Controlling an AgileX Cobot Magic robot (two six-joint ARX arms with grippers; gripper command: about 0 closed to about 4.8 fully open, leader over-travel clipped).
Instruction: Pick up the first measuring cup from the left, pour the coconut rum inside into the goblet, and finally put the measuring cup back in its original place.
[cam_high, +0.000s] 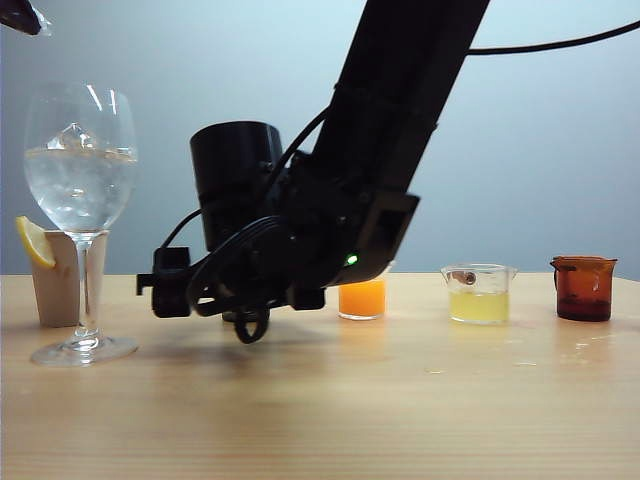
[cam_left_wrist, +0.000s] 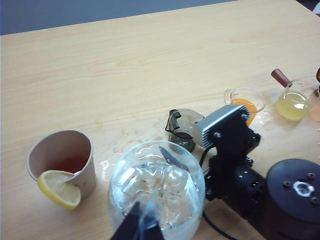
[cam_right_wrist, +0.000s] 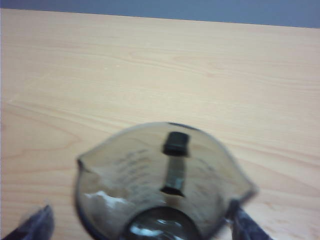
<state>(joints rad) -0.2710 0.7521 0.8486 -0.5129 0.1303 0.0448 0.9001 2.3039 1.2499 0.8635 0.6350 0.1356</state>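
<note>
Standing on the pale wooden surface just beside the tall ice-filled goblet, the smoky grey-green translucent measuring cup looks emptied and returned, the right pincer spread wide around it and due to withdraw, while the left pincer, shut and empty, hangs over the goblet.

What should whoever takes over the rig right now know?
Right gripper: open, low over the table, fingers either side of the first measuring cup, not gripping.
Left gripper: above the goblet; shut, holding nothing.
Cup: upright on the table between the goblet and the orange cup, looks almost empty.
Goblet: upright, holding ice and clear liquid.
Done, apparently: pour and putting the cup down.
Left: draw the right arm clear without knocking the cup.
</note>
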